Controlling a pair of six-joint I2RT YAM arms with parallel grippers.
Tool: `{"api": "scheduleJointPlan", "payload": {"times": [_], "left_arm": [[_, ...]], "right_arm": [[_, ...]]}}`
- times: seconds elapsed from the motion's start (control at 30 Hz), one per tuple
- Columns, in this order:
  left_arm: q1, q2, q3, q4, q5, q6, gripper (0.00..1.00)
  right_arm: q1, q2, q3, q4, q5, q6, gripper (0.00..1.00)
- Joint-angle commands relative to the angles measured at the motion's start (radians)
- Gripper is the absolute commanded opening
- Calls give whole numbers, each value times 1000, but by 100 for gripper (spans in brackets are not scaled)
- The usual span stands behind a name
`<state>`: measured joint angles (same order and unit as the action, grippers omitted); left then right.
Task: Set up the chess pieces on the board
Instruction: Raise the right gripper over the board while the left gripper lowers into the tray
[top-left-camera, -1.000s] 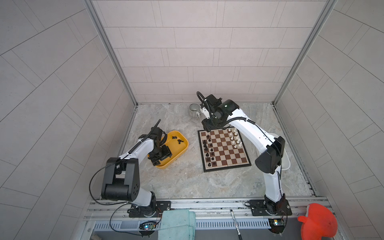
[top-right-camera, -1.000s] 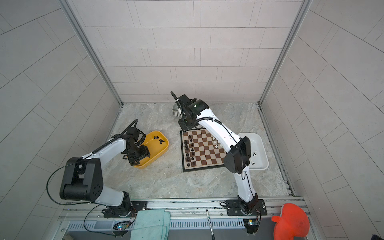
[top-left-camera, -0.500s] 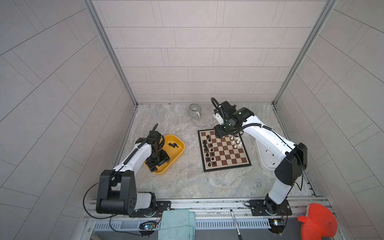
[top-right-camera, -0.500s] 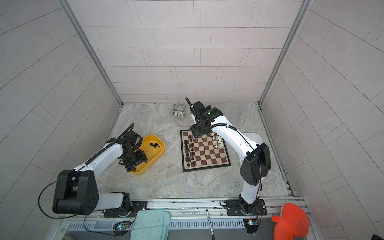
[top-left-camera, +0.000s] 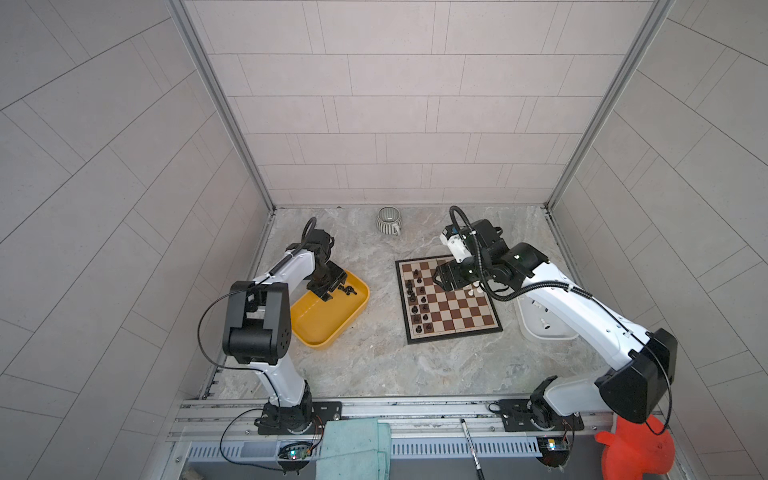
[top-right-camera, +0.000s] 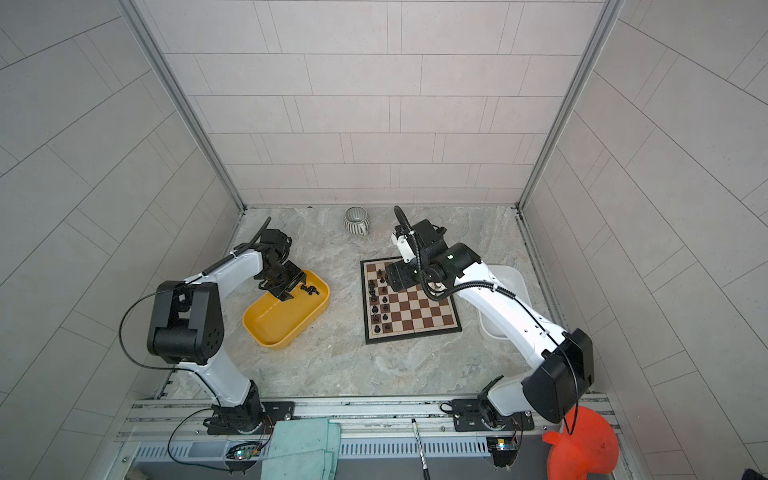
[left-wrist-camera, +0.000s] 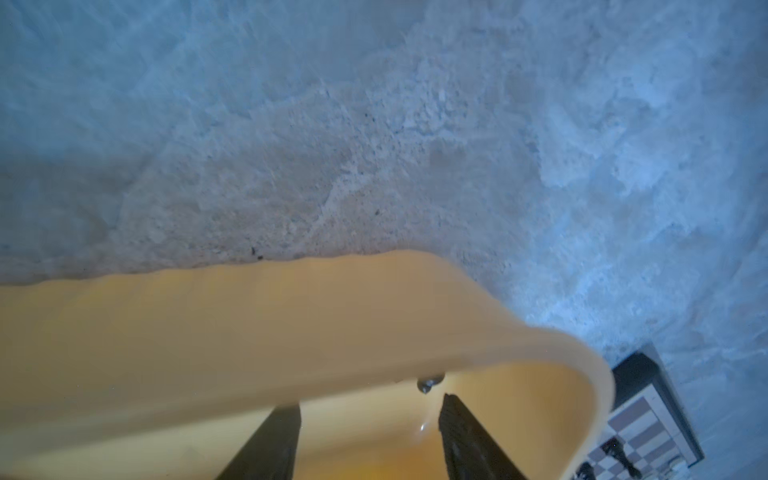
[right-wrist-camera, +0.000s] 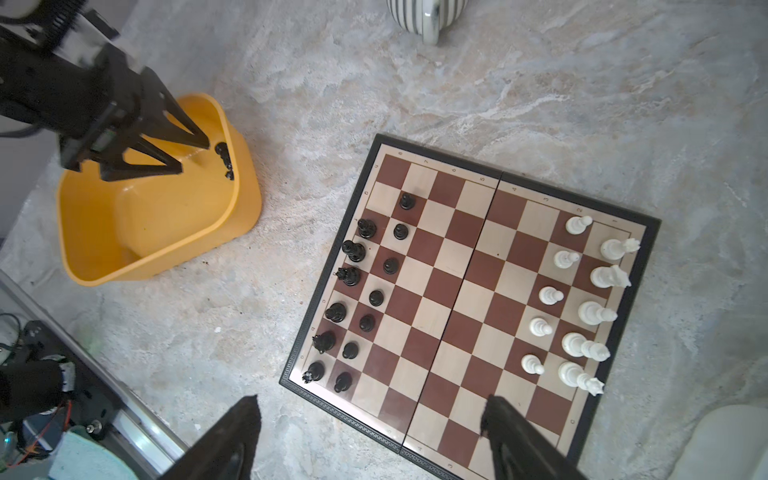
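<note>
board (top-left-camera: 455, 318): black men (right-wrist-camera: 353, 274) along its left edge, white men (right-wrist-camera: 582, 307) along its right – middle open.
left gripper (right-wrist-camera: 192, 157): spread, empty, in the yellow tray (top-left-camera: 316, 332) by loose black pieces (right-wrist-camera: 224, 153) at its far corner.
risk: closing may scrape that wall or flick one out.
right gripper (right-wrist-camera: 370, 402): spread, empty, over the board – swinging low could topple white men.

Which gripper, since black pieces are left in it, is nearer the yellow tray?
Left. The left gripper reaches into the yellow tray beside the black pieces; the right gripper hovers over the board, apart from the tray.
</note>
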<state>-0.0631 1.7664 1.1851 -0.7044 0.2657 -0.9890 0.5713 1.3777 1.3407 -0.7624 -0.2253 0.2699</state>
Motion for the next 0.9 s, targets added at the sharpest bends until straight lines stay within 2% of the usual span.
{"api": "scheduleJointPlan", "payload": {"times": [0.0, 0.33, 0.6, 0.87], "left_arm": [[-16, 39, 61, 14, -13, -64, 57], [-32, 119, 116, -37, -76, -100, 45], [-34, 141, 112, -56, -93, -89, 44], [-35, 169, 125, -50, -106, -91, 38]], "right_arm": [[2, -38, -22, 56, -35, 9, 87], [-23, -70, -51, 72, -71, 5, 86], [-39, -90, -75, 92, -94, 18, 85], [-49, -109, -86, 97, -92, 25, 84]]}}
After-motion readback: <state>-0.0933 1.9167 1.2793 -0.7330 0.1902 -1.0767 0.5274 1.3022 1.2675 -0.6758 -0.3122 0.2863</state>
